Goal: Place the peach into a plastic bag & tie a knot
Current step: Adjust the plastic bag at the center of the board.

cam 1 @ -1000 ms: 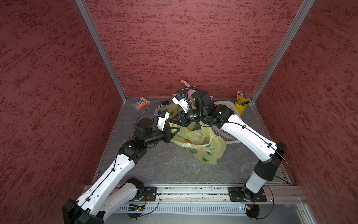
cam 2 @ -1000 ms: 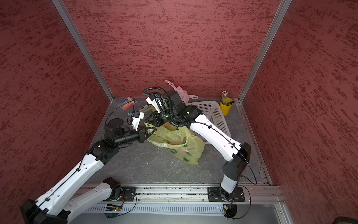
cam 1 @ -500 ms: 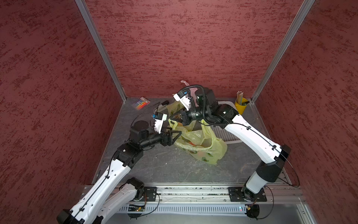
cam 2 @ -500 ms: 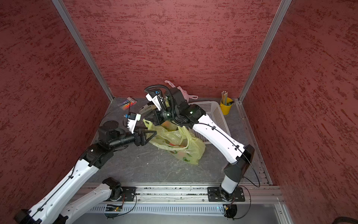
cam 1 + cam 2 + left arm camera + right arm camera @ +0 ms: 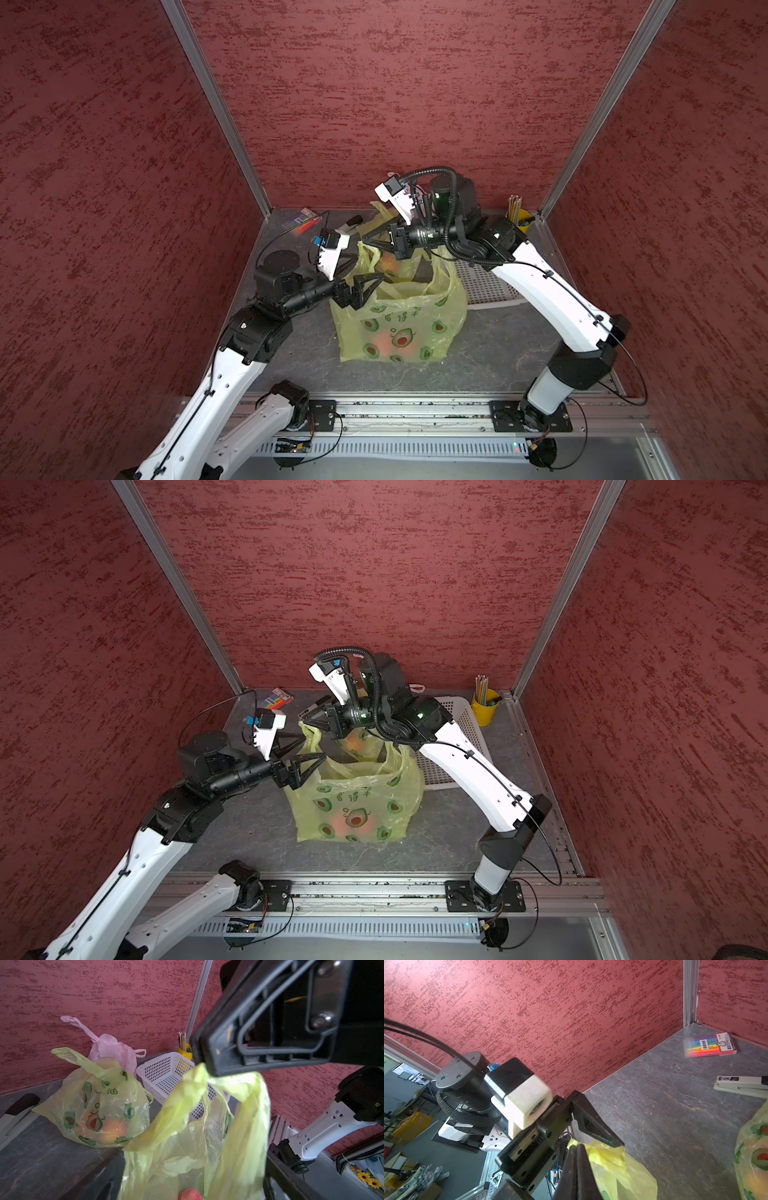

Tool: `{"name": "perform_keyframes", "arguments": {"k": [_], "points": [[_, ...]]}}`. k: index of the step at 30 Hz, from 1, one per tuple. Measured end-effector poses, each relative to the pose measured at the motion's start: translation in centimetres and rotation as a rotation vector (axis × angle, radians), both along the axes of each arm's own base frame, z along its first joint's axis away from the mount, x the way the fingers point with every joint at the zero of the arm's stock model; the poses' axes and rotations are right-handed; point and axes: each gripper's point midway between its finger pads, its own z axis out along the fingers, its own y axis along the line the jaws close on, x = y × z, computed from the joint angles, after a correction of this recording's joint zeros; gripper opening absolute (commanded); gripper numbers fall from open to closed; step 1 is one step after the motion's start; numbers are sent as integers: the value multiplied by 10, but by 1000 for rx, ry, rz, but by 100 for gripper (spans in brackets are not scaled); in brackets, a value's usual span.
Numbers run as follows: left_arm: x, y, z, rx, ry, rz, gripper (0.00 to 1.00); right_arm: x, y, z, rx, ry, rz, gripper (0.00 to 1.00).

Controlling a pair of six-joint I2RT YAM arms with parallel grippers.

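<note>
Nearest us on the grey stone-patterned tabletop stands the yellow-green plastic bag printed with avocados, mouth up and slack. The red-pink round peach lies at its bottom, seen down through the mouth in the left wrist view. In both top views we get only a rosy glow through the film, low on the front. The left gripper sits at the bag's left rim, jaws spread wide, the bag's film between them but not gripped; whether its lower finger touches the film we cannot tell. Just beyond, the right gripper is clamped tight on a handle of the bag, the plastic pinched between its fingertips and drawn up over the mouth. Behind sits a second avocado-print plastic bag with an orange fruit inside, then a pale pink plastic bag cinched at the neck. Right rear: a white perforated plastic basket, and a yellow cup of pencils in the corner. Left rear: a white-and-black stapler and a rainbow-striped flat pack, near the red textured wall.
</note>
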Motion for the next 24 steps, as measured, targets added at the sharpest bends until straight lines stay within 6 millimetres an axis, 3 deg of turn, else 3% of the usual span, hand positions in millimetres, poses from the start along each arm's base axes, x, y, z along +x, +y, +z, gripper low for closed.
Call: {"name": "perform_keyframes", "arguments": {"k": [3, 7, 9, 17, 24], "points": [[11, -3, -7, -17, 31, -18, 87, 1, 1, -4, -9, 9, 0, 0], [11, -11, -13, -61, 66, -80, 59, 2, 2, -5, -11, 10, 0, 0], [7, -16, -16, -88, 86, -123, 52, 2, 2, -5, -11, 10, -1, 0], [-3, -26, -35, -141, 159, -204, 34, 6, 1, -6, -16, 10, -29, 0], [-7, -25, -34, -174, 162, -211, 17, 17, -2, -8, -26, 17, -90, 0]]}}
